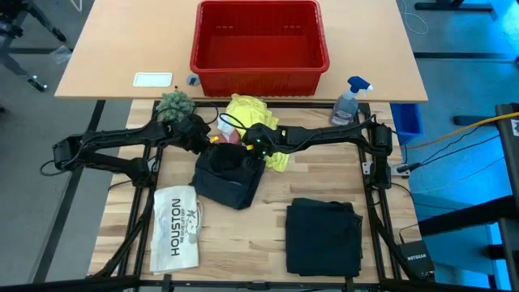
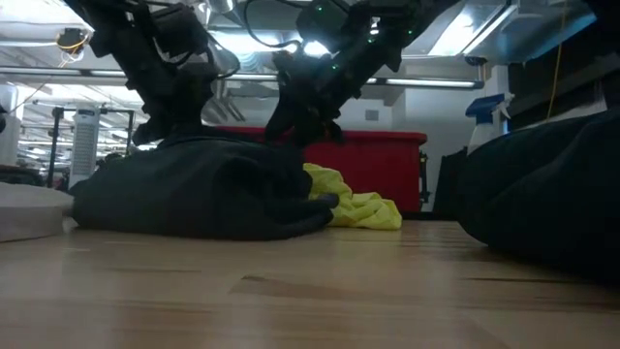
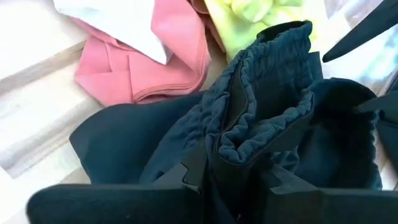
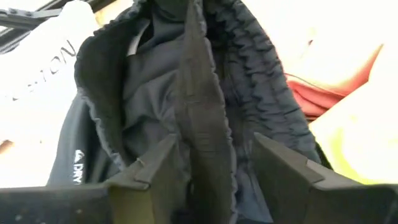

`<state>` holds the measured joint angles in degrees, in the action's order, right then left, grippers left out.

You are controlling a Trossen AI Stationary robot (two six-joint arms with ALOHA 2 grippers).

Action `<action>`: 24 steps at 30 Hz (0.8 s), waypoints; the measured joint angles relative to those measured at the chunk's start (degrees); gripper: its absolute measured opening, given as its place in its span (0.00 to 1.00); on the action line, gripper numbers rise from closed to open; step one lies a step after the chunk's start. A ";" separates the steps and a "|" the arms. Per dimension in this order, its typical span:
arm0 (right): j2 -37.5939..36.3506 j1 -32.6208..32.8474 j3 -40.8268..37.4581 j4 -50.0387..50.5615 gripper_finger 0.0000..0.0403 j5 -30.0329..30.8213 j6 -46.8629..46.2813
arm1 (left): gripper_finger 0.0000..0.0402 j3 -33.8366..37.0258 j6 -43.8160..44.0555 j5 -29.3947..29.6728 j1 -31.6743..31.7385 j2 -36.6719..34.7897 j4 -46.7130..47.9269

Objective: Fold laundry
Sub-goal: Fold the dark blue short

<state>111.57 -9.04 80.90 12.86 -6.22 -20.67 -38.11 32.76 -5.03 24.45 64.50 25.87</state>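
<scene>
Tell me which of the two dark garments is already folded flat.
The dark garment on the right, lying alone as a neat rectangle. The dark trousers remain bunched under both grippers.

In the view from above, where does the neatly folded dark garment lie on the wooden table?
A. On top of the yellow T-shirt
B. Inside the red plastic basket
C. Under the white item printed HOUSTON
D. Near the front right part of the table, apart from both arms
D: the folded dark garment lies alone on the wooden table, away from both arms and the crumpled dark trousers.

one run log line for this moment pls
left claw: part open around dark trousers waistband | right claw: open astride same waistband | yellow T-shirt: unfolded behind
</scene>
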 joint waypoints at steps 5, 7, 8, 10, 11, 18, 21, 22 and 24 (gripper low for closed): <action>0.02 0.00 0.00 -1.83 0.51 -1.49 -4.36 | 0.12 0.20 -6.09 4.91 1.58 0.09 -1.64; -0.01 0.00 0.02 -3.46 0.51 -2.41 -5.72 | 0.12 -0.04 -4.71 6.08 2.56 -0.31 -1.81; -0.03 0.01 0.02 -4.31 0.51 -2.42 -6.32 | 0.12 -0.07 -4.62 6.14 2.81 -0.39 -2.37; -0.52 0.13 0.02 -6.27 0.51 -2.45 -8.44 | 0.12 -0.13 -4.59 2.24 2.93 -0.90 -3.10; -0.68 0.47 0.02 -7.89 0.51 -2.59 -9.68 | 0.12 -0.13 -5.73 -2.56 2.91 -1.42 -3.76; -2.58 0.93 1.74 -10.14 0.51 -1.78 -10.66 | 0.21 -0.22 -7.86 -23.32 3.50 -4.87 -13.46; -2.55 0.81 1.79 -9.54 0.51 -0.88 -10.60 | 0.29 -0.22 -8.78 -23.32 4.63 -4.89 -9.35; -2.53 0.78 1.81 -9.60 0.51 -0.85 -10.60 | 0.32 -0.22 -9.34 -23.33 4.97 -4.81 -8.05; -2.51 0.74 1.82 -9.53 0.51 -0.68 -10.60 | 0.37 -0.20 -10.46 -23.28 5.75 -4.74 -5.65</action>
<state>109.06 -8.29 82.72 3.33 -6.90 -31.27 -38.30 22.30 -28.31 30.20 59.77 20.22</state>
